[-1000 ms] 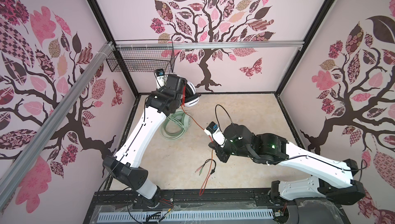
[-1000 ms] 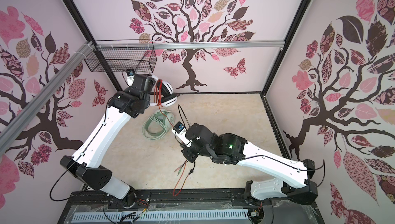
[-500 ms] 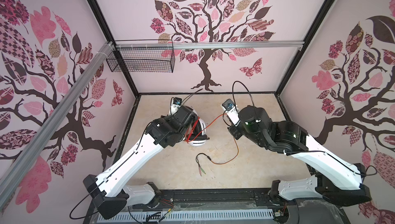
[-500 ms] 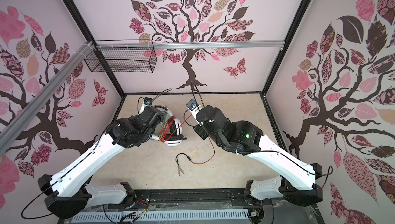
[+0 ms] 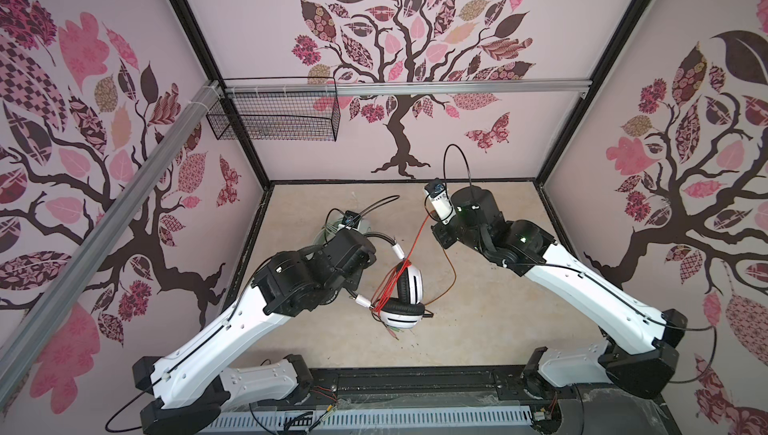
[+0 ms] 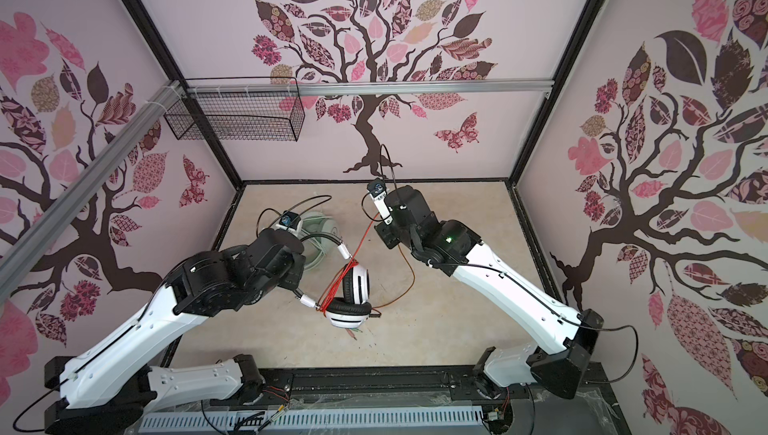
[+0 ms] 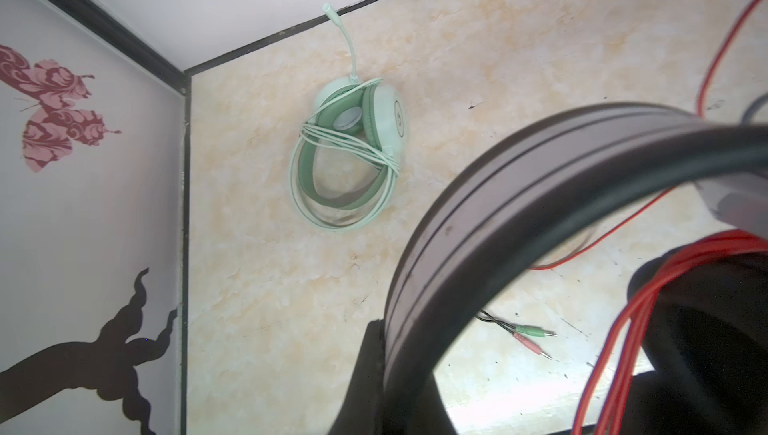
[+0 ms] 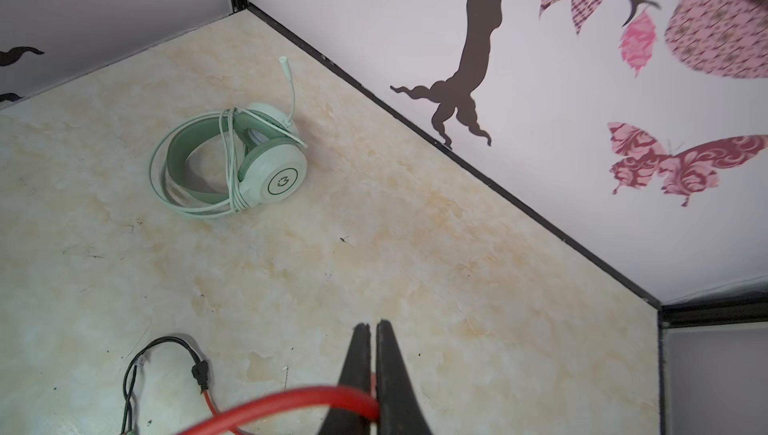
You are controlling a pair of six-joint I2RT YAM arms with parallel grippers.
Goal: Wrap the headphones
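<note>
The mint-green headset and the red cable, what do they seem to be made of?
Mint-green headset: likely moulded plastic, smooth with a soft sheen on the cup; the darker green cushions look padded, perhaps leatherette. Red cable: probably rubber or PVC sheathing, smooth, curving freely where the right gripper pinches it.

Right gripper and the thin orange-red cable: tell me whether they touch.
Touching. The right wrist view shows the orange-red cable pinched in the shut right gripper.

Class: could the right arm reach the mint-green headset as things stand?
Probably: only bare table lies between the right gripper and the mint-green headset. But its jaws are shut on the red cable.
</note>
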